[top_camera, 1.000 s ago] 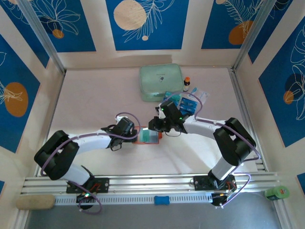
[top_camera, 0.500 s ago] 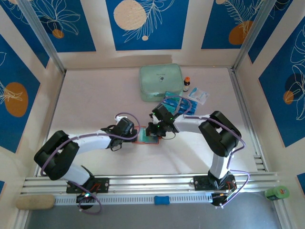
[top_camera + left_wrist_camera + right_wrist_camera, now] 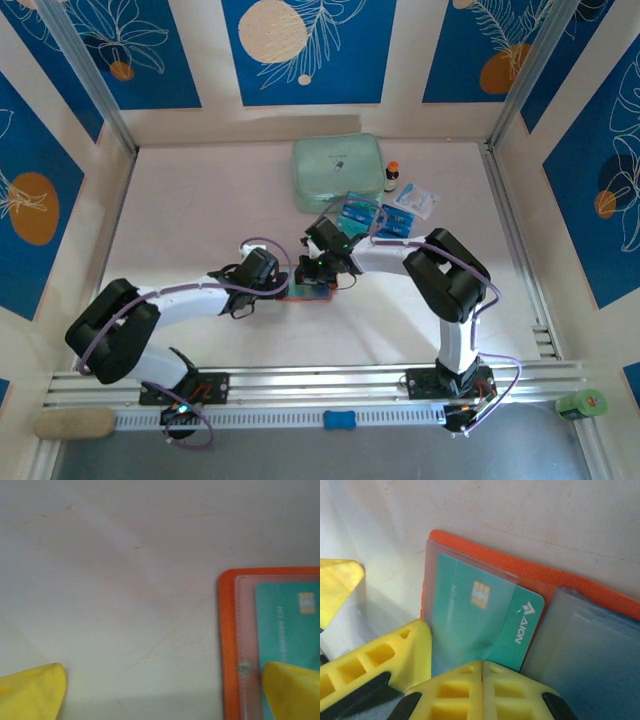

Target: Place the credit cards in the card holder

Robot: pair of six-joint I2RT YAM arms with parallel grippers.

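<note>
We nudge the teal credit card squarely into the orange card holder with closed right fingers, while the spread-open left fingers pin it.

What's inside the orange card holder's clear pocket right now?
One teal credit card with a gold chip lies partly in the card holder's clear pocket. The right gripper covers its near edge.

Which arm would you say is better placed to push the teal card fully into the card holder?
Right, I'd judge: the shut right gripper sits at the exposed end of the partly inserted credit card, while the open left gripper steadies the card holder.
</note>
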